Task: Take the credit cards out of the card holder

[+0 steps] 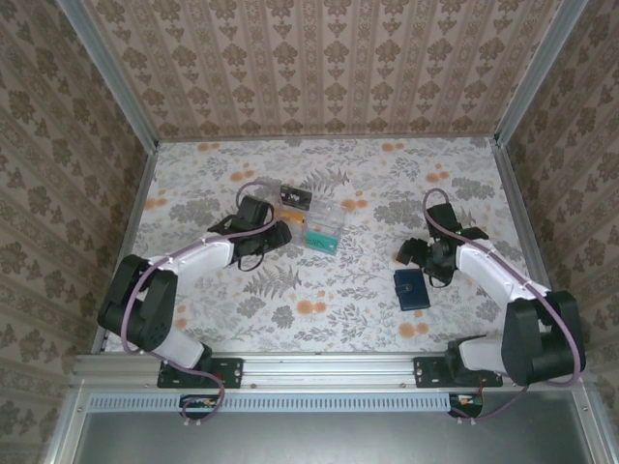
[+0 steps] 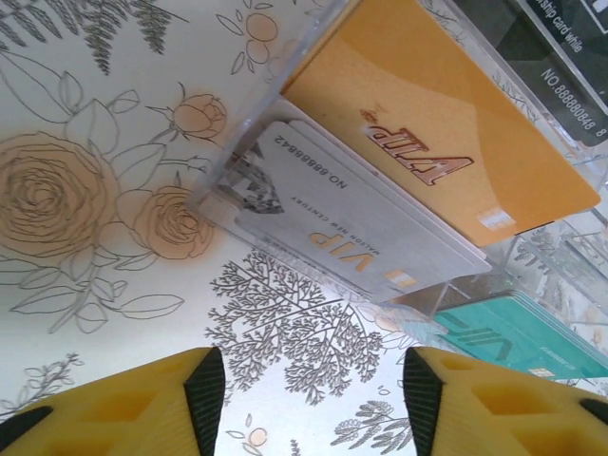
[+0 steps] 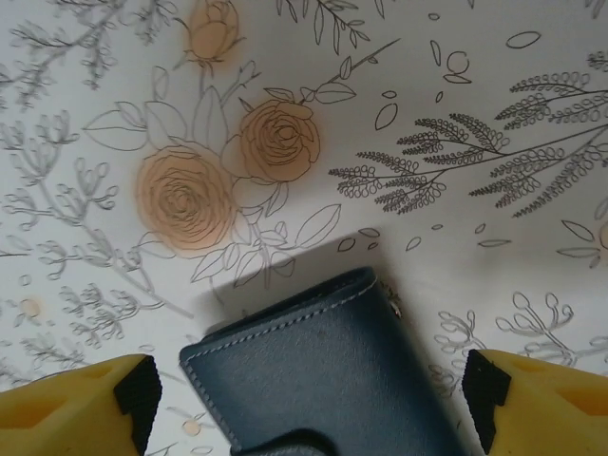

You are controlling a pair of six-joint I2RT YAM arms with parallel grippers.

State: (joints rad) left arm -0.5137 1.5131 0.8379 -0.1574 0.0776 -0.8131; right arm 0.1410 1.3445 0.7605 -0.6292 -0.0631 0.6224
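The left claw [image 2: 313, 391] hangs spread with nothing between its fingers, just short of a clear tray [image 2: 249, 142] holding the credit cards [image 2: 427, 133]: orange next to silver, with a teal one and a black one both cut off at the frame's edge. The right claw [image 3: 312, 391] stands wide open above the folded navy card holder [image 3: 323, 370], which lies on the table [image 3: 456, 85] clear of both fingers, its near end out of frame.

Looks like a robot test booth, a lab rig dressed up homely: metal frame posts [image 1: 124, 97], patterned wallpaper [image 1: 329, 68] on the walls, flowered table cover [image 1: 368, 290], left arm [image 1: 193, 256] and right arm [image 1: 488, 271] bolted to a rail [image 1: 329, 370].
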